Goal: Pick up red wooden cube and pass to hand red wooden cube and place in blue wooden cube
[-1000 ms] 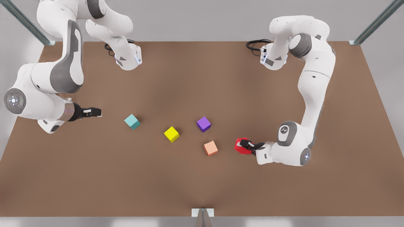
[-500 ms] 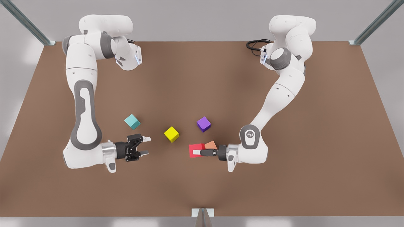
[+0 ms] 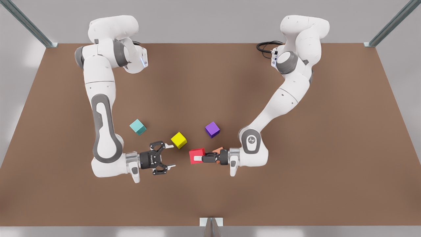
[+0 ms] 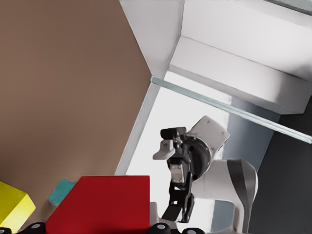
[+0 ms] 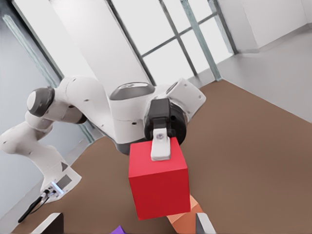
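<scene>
The red wooden cube (image 3: 196, 155) hangs just above the table with my left gripper (image 3: 198, 157) shut on it, on the arm at the front view's right. One white fingertip (image 5: 160, 144) lies across the cube (image 5: 158, 185). My right gripper (image 3: 172, 156) is open, on the arm at the front view's left. It faces the cube from a short gap away and does not touch it. In the left wrist view the cube (image 4: 105, 202) is close, with the right gripper (image 4: 168, 185) beyond it. The blue wooden cube (image 3: 137, 127), teal, rests on the table behind the right arm's wrist.
A yellow cube (image 3: 178, 140) lies just beyond the right gripper's far finger. A salmon cube (image 3: 218, 150) sits partly hidden under the left gripper. A purple cube (image 3: 212, 129) is farther back. Glass walls with metal posts ring the brown table (image 3: 296, 197).
The left gripper carried the red cube toward the front view's left, over the salmon cube. The right arm swung in from the far left toward the cube, and its fingers spread.
</scene>
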Controlling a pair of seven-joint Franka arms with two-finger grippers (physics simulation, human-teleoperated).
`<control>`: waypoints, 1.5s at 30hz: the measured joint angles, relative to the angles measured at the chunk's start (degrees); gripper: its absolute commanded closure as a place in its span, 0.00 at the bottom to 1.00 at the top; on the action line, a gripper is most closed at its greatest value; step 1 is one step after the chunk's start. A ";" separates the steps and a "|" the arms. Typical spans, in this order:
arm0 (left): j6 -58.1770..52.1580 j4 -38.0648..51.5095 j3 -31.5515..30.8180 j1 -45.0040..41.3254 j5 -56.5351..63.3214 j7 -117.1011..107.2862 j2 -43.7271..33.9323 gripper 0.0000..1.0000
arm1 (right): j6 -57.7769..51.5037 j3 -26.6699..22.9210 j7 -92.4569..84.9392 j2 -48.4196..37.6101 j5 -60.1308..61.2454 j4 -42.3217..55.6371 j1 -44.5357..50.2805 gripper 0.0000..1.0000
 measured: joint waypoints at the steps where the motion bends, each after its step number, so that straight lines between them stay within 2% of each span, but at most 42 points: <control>1: 0.09 0.00 0.03 -0.01 -0.57 0.41 0.01 0.49 | 0.30 0.00 -1.38 0.09 0.87 -0.10 0.35 0.00; 23: 2.26 -0.17 0.23 -0.05 -2.30 11.38 -0.15 0.49 | 10.52 0.01 -17.53 4.06 7.54 2.51 4.13 0.00; 27: 2.50 -0.17 0.29 -0.04 -2.28 12.62 -0.15 0.49 | 10.87 1.56 -18.65 3.68 8.65 1.69 4.13 0.00; 45: 3.53 -0.18 0.32 -0.98 -2.24 16.11 0.02 0.49 | 11.41 2.29 -21.45 4.40 10.42 0.89 5.75 0.00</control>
